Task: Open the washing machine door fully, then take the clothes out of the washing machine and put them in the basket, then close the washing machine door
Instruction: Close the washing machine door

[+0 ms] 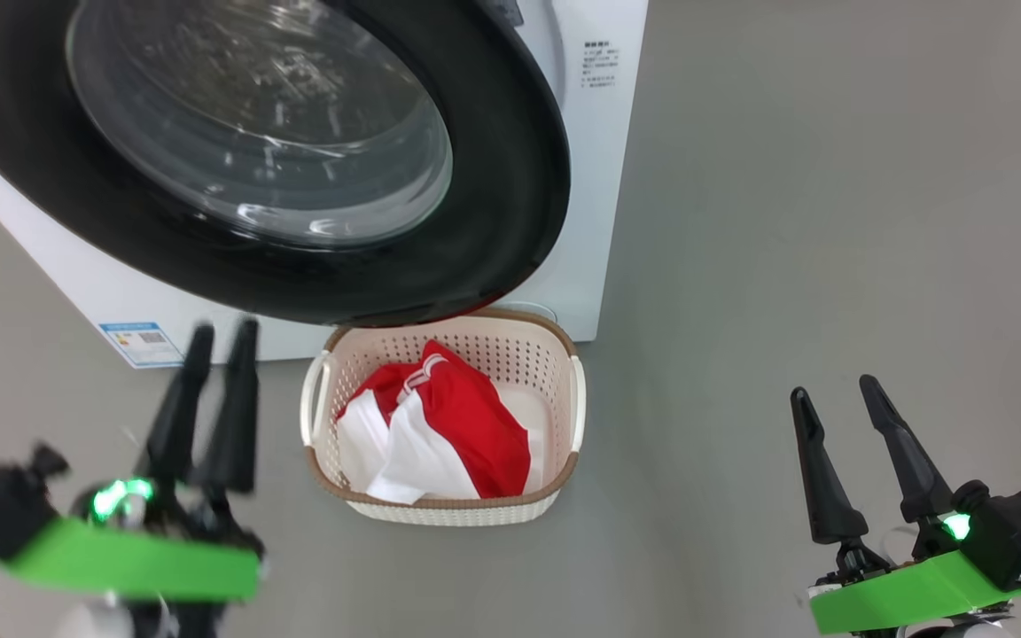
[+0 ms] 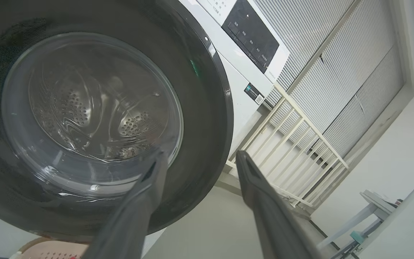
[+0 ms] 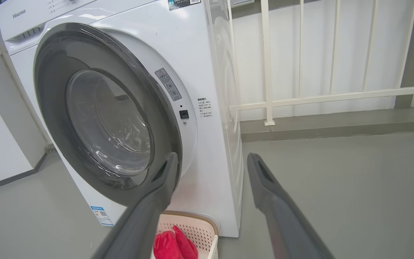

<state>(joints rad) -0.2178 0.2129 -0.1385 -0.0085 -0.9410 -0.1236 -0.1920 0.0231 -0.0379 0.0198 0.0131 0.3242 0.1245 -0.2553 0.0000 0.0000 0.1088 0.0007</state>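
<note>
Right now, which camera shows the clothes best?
Head view: it looks down into the basket, showing the red and white clothes whole. Right wrist view catches a red bundle at its bottom edge; left wrist view, a basket corner.

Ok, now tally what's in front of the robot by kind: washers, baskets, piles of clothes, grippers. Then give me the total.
washing machine: 1
basket: 1
pile of clothes: 1, red and white, lying in the basket; separate pieces cannot be counted
grippers: 2, the left gripper and the right gripper
Total: 5
</note>
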